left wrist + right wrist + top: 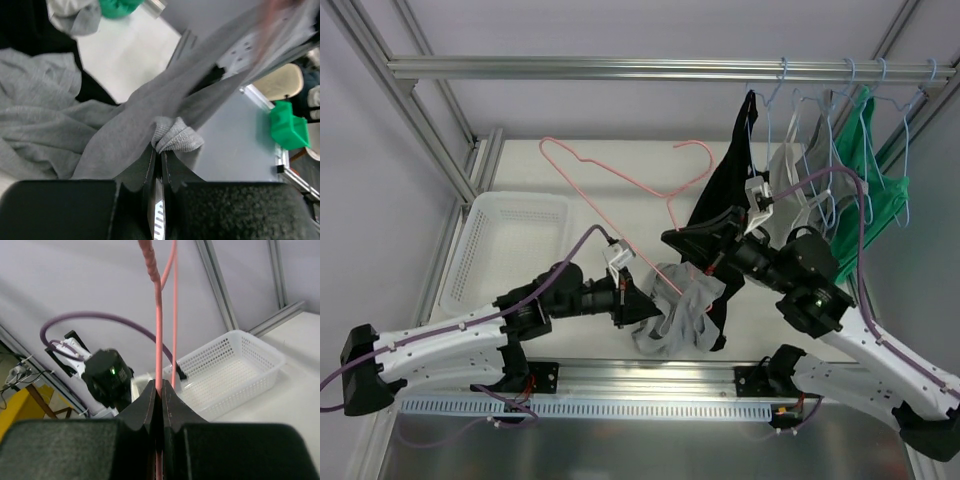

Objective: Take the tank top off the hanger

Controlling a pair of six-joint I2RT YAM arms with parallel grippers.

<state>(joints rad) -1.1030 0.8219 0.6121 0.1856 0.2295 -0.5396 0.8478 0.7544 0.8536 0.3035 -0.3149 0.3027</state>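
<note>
The soft, light grey tank top [682, 312] droops in a bunch over the near middle of the desk [620, 170], with the left tool [161, 150] clenched on a thick fold, a good place to hold, and the right tool [160, 390] pinching the thin, stiff hanger [159, 340].

I see a pale table [630, 175] with a white mesh basket [500, 250] standing at its left side. A crumpled grey tank top [675, 320] seems to rest partly near its front edge.
</note>
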